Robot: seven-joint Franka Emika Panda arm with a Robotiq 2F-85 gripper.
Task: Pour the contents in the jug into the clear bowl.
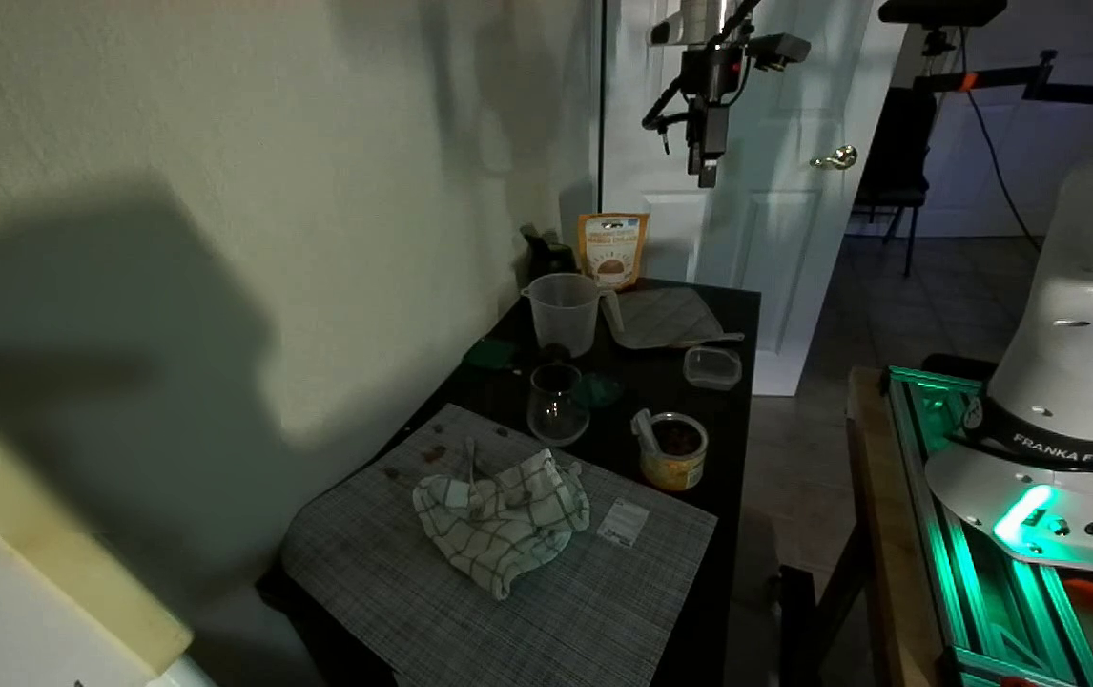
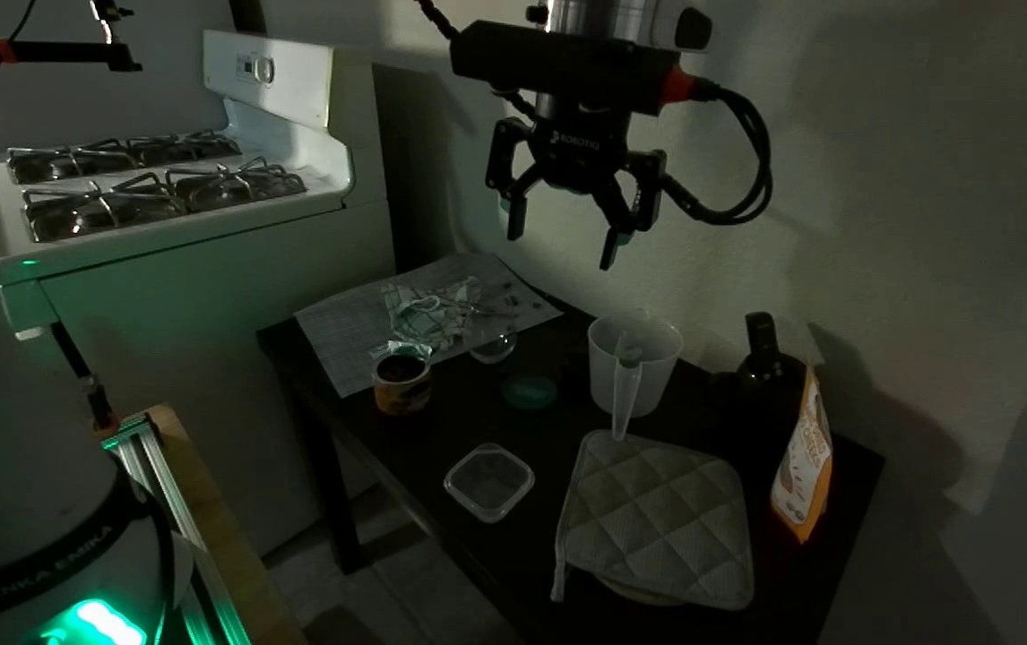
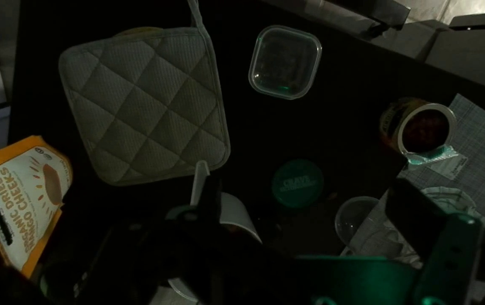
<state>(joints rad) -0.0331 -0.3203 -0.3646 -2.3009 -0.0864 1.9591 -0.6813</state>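
Aloft, fingers (image 2: 516, 219) apart and downward, higher than the jug (image 2: 643, 381).

the jug (image 2: 648, 376) and clear bowl (image 2: 488, 484) sit beside the potholder (image 2: 661, 520).

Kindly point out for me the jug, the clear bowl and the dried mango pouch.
Jug (image 2: 653, 381): in an exterior view, on its side wall.
Clear bowl (image 3: 285, 63): in the wrist view, on the middle of its bottom.
Dried mango pouch (image 1: 612, 252): in an exterior view, on its printed front.
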